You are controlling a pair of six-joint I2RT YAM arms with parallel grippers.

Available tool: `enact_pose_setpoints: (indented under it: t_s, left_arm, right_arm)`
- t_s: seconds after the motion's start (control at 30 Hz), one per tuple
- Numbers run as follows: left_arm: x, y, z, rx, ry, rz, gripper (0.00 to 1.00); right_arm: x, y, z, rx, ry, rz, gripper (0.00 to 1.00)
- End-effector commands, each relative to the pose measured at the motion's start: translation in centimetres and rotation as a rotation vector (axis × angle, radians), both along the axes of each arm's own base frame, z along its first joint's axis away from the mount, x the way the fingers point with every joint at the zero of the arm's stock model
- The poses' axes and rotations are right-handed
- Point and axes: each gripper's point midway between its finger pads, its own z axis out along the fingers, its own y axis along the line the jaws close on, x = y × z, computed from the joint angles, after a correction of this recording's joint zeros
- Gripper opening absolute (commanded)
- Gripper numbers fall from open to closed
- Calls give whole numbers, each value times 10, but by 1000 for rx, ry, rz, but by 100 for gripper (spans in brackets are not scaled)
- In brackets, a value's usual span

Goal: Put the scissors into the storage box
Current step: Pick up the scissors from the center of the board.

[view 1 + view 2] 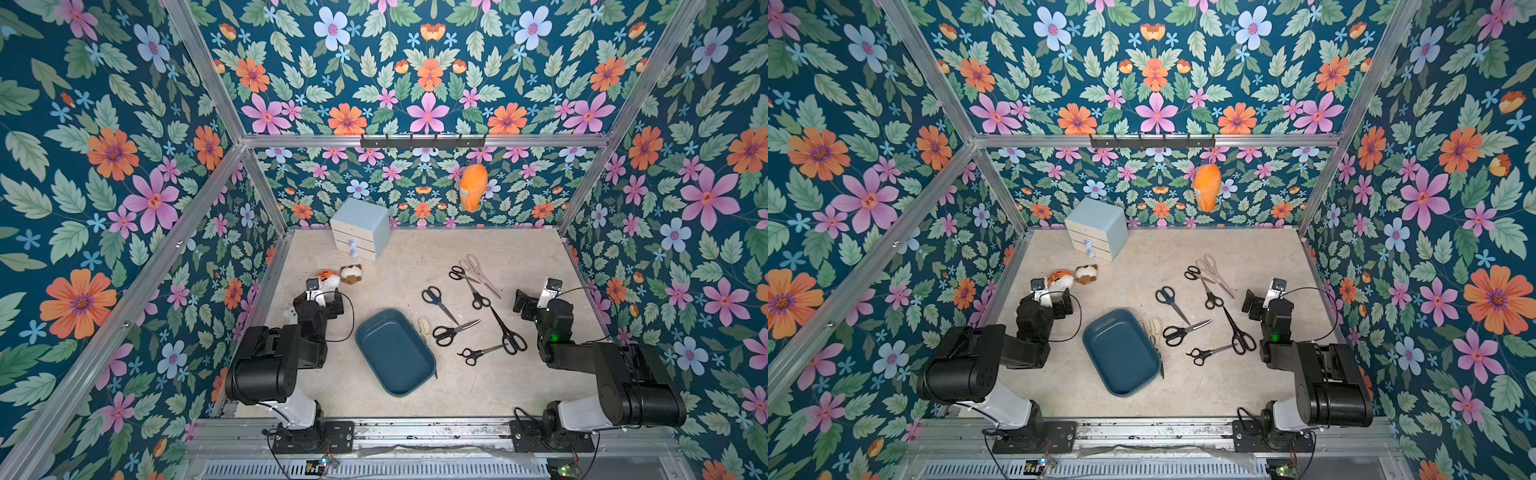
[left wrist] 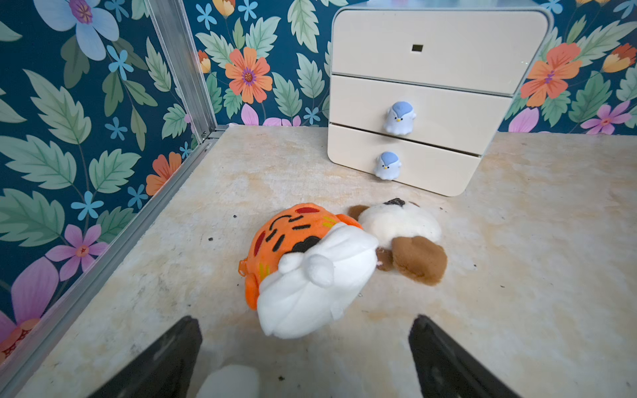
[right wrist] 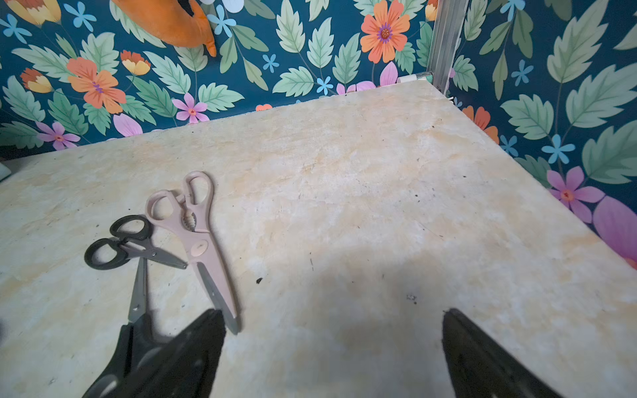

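Note:
The dark teal storage box (image 1: 395, 352) (image 1: 1121, 353) lies empty on the table between my arms. Several scissors lie scattered to its right: black-handled pairs (image 1: 438, 302) (image 1: 455, 330) (image 1: 509, 332), a pale pink pair (image 1: 480, 274) (image 3: 196, 237) at the back, and a cream-handled pair (image 1: 422, 328) against the box's rim. My right gripper (image 3: 331, 311) is open over bare table, one finger beside the pink pair's blade tip, with a small black pair (image 3: 120, 244) nearby. My left gripper (image 2: 305, 318) is open, facing the plush toys, holding nothing.
A light-blue drawer cabinet (image 1: 360, 226) (image 2: 431, 103) stands at the back left. A plush tiger (image 2: 303, 262) and a plush dog (image 2: 403, 237) lie just ahead of my left gripper. An orange plush (image 1: 473, 187) hangs from the hook rail on the back wall.

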Motion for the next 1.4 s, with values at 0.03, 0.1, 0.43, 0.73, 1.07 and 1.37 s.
enact_pose_setpoints:
  t_s: [0.03,0.1,0.43,0.73,1.07,1.37]
  left_arm:
    - [2,0,7,-6,-27,-3,99]
    - [2,0,6,-6,-26,-2,99]
    - [1,-1,7,-8,-28,-4,99]
    - [2,-1,6,-8,-25,-5,99]
    - [9,3,36,7,20,42,99]
    - [38,-18,88,-160,129,68,99]
  right_arm:
    - [2,-1,6,3,-25,-9,99]
    - [2,-1,6,3,-24,-8,99]
    - [2,-1,6,6,-23,-8,99]
    - [2,-1,6,4,-23,-9,99]
    - [-14,-15,42,10,-55,-97,94]
    - [-17,20,95,9,152,-61,80]
